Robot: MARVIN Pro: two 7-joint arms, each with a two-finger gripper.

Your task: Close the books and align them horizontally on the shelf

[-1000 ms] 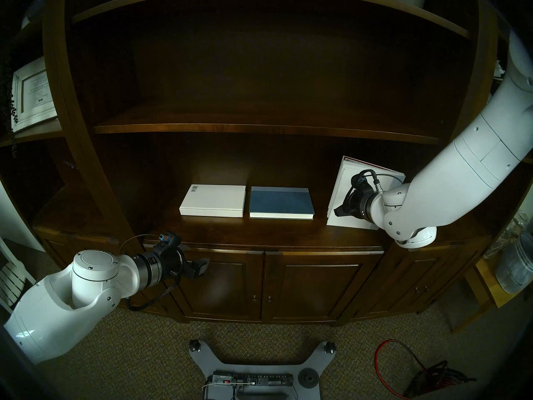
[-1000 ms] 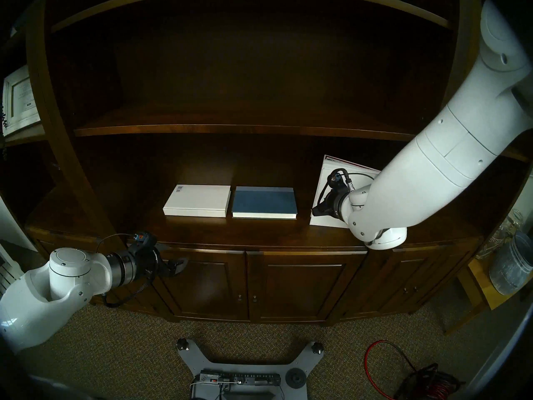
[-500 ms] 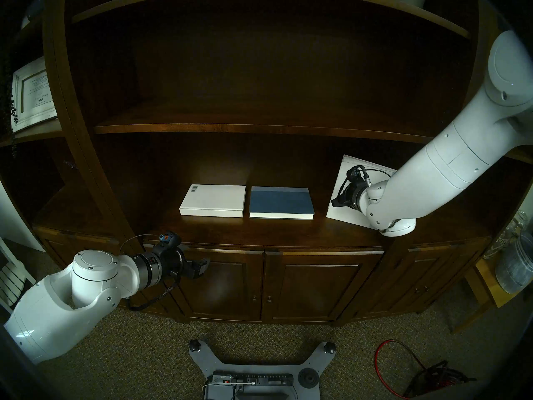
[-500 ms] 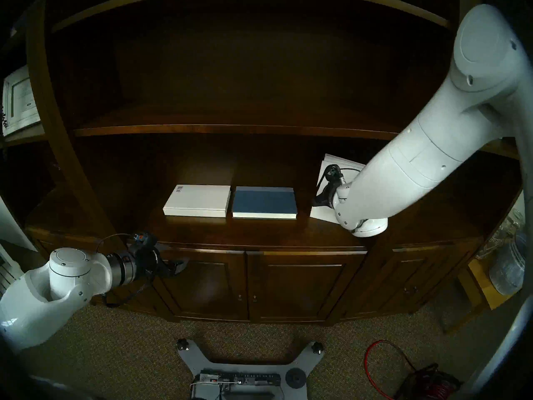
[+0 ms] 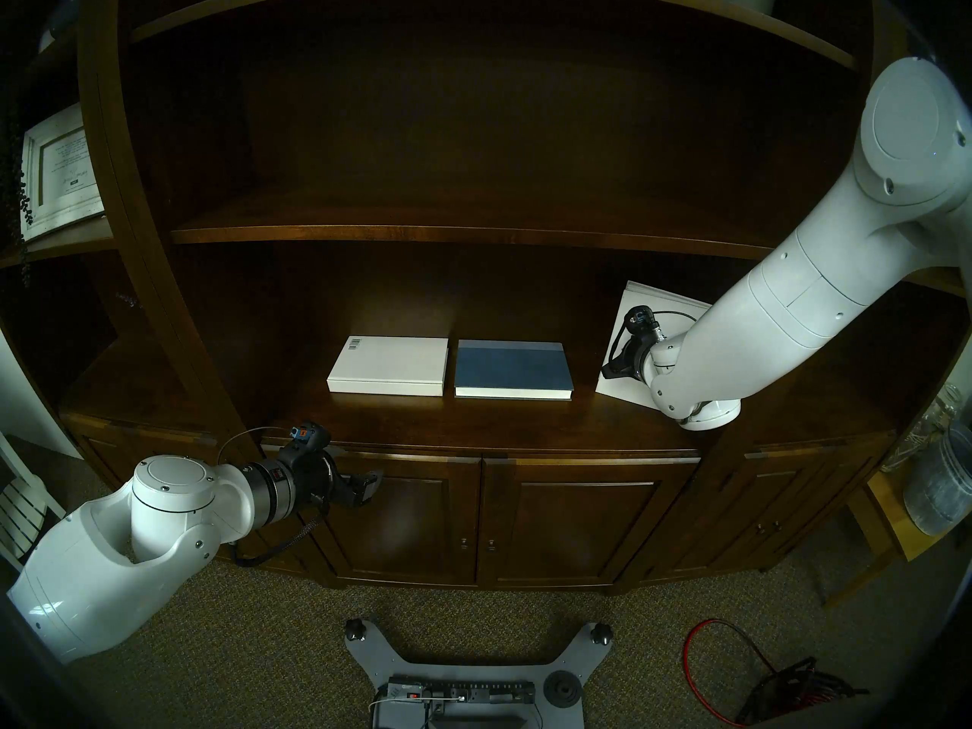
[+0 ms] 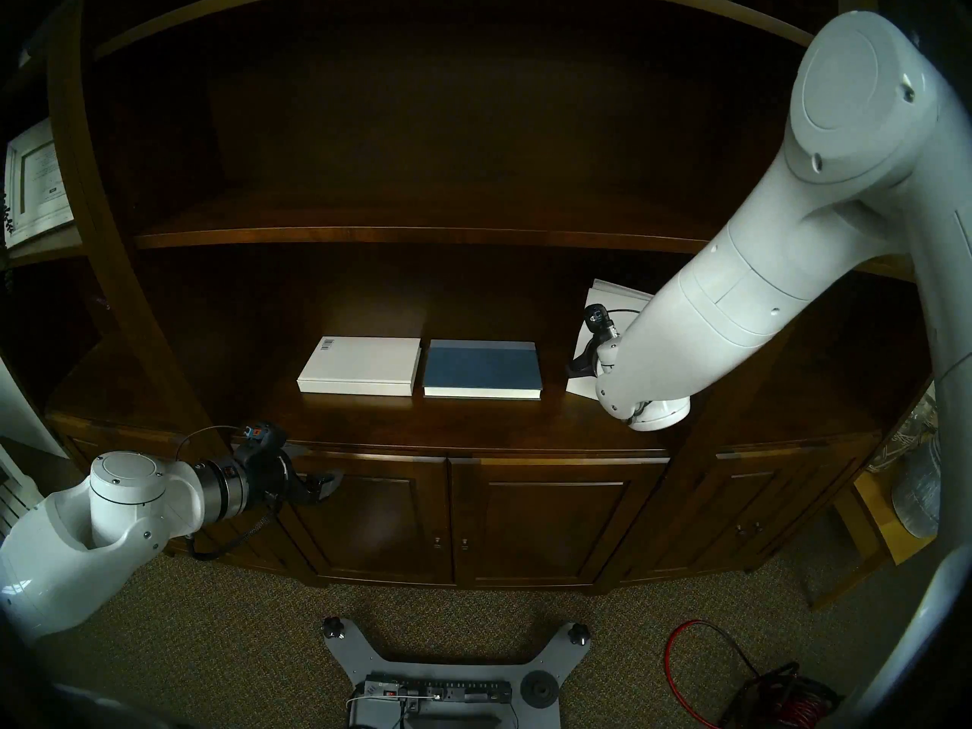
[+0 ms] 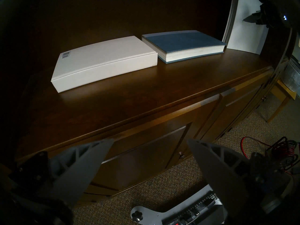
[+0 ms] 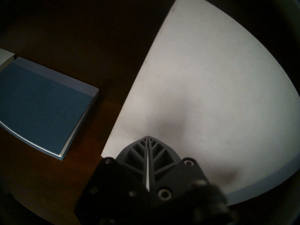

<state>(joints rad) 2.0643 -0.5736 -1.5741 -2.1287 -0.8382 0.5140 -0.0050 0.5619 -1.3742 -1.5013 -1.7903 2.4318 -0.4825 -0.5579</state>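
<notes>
- Our right gripper (image 8: 147, 138), fingers pressed together and holding nothing, rested on the big white book (image 5: 631, 312) at the shelf's (image 5: 526, 423) right end; too hard a push could skew it.
- It seemed fully closed (dim view).
- Our left gripper (image 7: 150, 143) hung spread wide and empty below the shelf edge.
- The barcode book (image 5: 389, 365) and blue book (image 5: 513, 367) lay flat, side by side.

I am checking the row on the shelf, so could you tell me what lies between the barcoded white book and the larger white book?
The blue book lies flat between the barcoded white book and the larger white book; the head views show it.
</notes>
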